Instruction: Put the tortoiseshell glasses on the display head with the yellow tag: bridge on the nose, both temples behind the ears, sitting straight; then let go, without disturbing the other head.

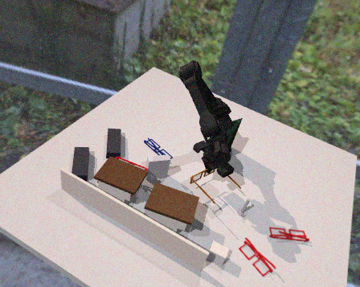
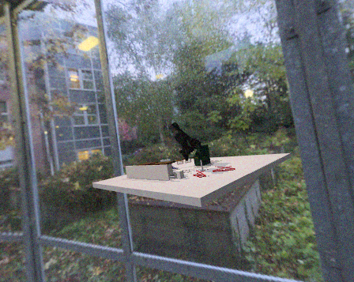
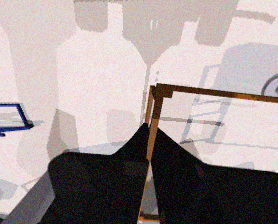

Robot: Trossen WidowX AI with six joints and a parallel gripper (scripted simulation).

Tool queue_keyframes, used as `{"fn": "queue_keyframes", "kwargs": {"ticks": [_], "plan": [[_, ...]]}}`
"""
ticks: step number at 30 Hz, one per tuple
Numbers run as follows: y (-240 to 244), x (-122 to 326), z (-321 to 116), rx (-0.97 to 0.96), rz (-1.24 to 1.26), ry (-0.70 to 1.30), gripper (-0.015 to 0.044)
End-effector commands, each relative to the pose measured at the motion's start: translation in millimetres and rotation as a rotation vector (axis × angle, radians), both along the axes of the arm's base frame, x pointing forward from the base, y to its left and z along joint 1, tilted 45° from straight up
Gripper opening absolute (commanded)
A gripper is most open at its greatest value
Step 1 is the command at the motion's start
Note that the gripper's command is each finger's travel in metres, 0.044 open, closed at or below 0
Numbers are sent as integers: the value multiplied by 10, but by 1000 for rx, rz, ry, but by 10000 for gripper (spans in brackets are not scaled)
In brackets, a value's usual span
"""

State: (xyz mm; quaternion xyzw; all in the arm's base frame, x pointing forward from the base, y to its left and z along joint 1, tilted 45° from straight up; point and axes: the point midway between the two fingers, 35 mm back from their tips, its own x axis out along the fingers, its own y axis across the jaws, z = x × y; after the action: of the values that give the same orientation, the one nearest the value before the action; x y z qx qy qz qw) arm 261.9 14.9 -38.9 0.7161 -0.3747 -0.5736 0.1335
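Glasses point(image 1: 196, 177) point(image 3: 215, 93), one pair, in hand point(image 1: 214, 172) point(image 3: 147, 127)

Looks like glazed porch or greenhouse: metal-framed panes point(image 2: 73, 138), shrubs point(image 2: 73, 182) and building point(image 2: 77, 87) beyond.

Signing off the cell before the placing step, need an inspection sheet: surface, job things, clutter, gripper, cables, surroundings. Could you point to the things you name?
Surface: pale table point(image 1: 310, 157) point(image 2: 234, 182), shadows across it.
Job things: brown glasses point(image 1: 203, 193) point(image 3: 215, 94) held, temples unfolded; display heads and yellow tag can't be made out for certain.
Clutter: two red pairs point(image 1: 257, 257) point(image 2: 224, 169), blue glasses point(image 1: 157, 148) point(image 3: 16, 128), two dark blocks point(image 1: 113, 142), two brown-topped boxes point(image 1: 171, 202), long low wall point(image 1: 129, 217) point(image 2: 148, 172).
Gripper: gripper point(image 1: 214, 170) point(image 3: 147, 127) shut on the glasses frame.
Cables: nothing seen.
Surroundings: metal posts point(image 1: 266, 40) point(image 2: 309, 99), greenery, building behind glazing.
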Motion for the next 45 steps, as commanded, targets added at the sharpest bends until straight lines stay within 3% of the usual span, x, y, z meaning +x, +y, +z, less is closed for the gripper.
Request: {"fn": "queue_keyframes", "kwargs": {"ticks": [1, 45], "plan": [[-38, -8, -27, -7, 4, 6, 0], [-335, -9, -298, -13, 3, 6, 0]]}}
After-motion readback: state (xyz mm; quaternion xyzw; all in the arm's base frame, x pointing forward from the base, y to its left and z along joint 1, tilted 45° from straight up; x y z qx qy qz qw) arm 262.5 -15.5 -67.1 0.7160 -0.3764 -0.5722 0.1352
